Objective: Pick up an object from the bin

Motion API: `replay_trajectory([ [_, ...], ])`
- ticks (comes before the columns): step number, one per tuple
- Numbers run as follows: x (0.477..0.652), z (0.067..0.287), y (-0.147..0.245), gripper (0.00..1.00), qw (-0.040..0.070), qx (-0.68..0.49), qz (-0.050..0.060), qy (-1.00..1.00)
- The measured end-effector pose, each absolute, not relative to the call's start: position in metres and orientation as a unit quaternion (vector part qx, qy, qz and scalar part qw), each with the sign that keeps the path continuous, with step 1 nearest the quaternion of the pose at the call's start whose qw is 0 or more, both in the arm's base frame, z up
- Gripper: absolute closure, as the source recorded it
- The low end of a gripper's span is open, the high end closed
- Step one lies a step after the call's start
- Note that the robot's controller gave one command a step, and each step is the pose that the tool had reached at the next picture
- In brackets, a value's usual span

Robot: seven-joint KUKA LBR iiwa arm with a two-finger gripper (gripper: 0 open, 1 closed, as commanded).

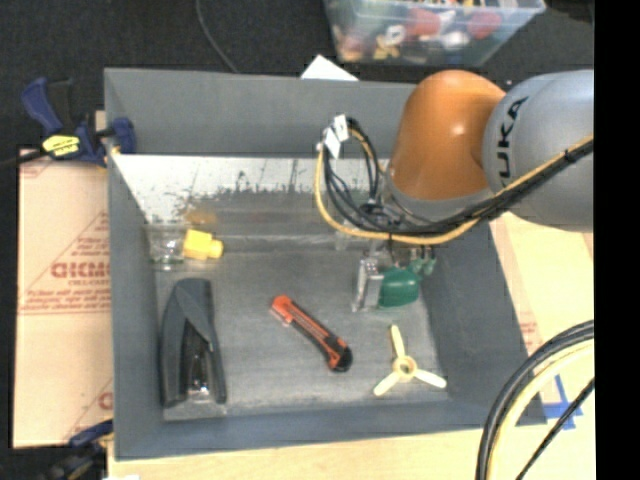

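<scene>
The gripper [385, 290], its grip impossible to judge as spread or closed, hangs against a dark green rounded plastic piece [405, 288] at the right middle of the grey metal bin [130, 298], just above a cream three-bladed plastic propeller [404, 369] and right of an orange-and-black utility knife [312, 333].

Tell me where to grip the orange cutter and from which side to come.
Probably best: grip the cutter at mid-body, coming straight down from above and closing across its narrow width. It lies flat and slanted, upper left to lower right, with bare bin floor along both long sides; stapler and propeller lie well apart.
</scene>
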State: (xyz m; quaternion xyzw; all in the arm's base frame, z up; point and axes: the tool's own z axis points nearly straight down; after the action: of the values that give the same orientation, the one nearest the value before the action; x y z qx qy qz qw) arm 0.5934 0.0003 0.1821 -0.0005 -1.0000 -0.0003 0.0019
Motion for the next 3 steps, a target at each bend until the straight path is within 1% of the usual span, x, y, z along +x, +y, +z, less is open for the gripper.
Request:
replay_trajectory([
  [1, 0.595, 0.187, 0.000, 0.00, -0.002, -0.001, 0.000, -1.000],
  [2, 0.561, 0.068, 0.008, 0.00, 0.000, -0.074, -0.001, -0.997],
  [3, 0.562, 0.117, 0.020, 0.00, -0.010, -0.011, 0.000, -1.000],
])
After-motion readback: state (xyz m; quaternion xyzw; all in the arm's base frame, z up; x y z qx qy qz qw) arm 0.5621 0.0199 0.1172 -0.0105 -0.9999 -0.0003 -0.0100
